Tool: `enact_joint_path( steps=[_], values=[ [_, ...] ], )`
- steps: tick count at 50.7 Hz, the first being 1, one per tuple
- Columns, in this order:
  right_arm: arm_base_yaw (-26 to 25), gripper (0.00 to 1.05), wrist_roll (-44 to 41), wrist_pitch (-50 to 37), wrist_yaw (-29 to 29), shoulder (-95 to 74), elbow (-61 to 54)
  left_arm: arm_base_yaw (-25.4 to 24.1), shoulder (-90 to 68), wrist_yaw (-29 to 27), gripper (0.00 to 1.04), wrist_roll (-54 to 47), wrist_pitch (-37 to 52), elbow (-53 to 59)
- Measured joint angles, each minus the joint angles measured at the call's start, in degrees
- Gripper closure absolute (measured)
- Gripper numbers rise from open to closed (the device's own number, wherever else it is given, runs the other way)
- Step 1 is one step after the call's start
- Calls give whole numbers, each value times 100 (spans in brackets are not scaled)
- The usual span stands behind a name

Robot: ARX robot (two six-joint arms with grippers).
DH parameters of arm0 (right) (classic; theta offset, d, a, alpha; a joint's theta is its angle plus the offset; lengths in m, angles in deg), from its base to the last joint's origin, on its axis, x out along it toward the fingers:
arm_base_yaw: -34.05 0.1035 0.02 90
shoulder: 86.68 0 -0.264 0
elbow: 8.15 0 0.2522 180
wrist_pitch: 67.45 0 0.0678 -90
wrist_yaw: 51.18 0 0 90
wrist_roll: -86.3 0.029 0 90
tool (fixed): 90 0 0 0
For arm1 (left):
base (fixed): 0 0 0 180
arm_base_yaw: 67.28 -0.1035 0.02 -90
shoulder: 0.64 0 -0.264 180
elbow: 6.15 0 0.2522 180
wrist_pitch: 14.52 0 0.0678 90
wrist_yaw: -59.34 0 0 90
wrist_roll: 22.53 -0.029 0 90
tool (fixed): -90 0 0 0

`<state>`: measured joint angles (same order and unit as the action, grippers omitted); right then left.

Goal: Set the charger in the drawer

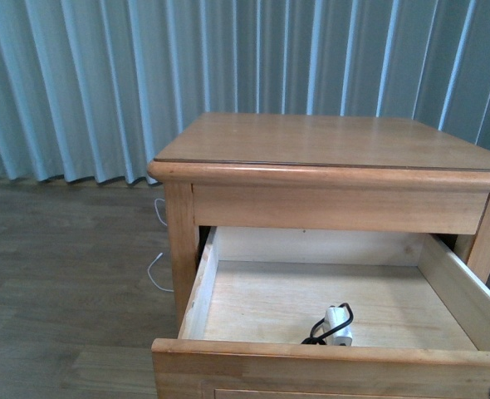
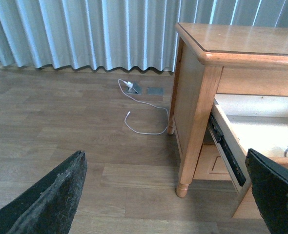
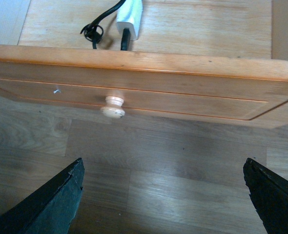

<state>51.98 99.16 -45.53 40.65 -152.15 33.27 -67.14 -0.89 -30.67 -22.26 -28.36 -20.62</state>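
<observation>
Item: nightstand (image 1: 328,141), honey-coloured wood, flat top with a rounded edge and turned feet, standing on a grey-brown plank floor (image 1: 54,274) before pale blue-grey pleated curtains (image 1: 145,75). Upper drawer (image 1: 311,359): pulled well out, recessed panel front, pale bare-wood interior, a black slide rail (image 2: 225,148) along its side. Knob (image 3: 113,107): one, round, pale and scuffed, at the middle of the front panel. Charger (image 1: 337,326): white plug block with thin black cable looped beside it, lying on the drawer bottom just behind the front panel, near its middle; any marking on the block is too small to read. White cord (image 2: 145,119): loose on the floor beside the nightstand's outer side, running in a curve from a small white plug (image 2: 130,86) at a grey floor socket near the curtain hem; right by the nightstand's back leg. Left gripper (image 2: 164,161): dark fingers (image 2: 51,200) spread wide, holding nothing, over the floor beside the nightstand. Right gripper (image 3: 162,165): fingers (image 3: 53,204) spread wide likewise, empty, in front of the drawer front and apart from the knob.
</observation>
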Motion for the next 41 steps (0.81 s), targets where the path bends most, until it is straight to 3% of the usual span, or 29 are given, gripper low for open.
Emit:
enact_joint_path(
  steps=[22,41],
  values=[
    [221,8,146,-678,238,-1499,623,0,0,0,6,0,0,0],
    [236,8,-74,-1231,767,-2634,1314,0,0,0,6,0,0,0]
  ],
)
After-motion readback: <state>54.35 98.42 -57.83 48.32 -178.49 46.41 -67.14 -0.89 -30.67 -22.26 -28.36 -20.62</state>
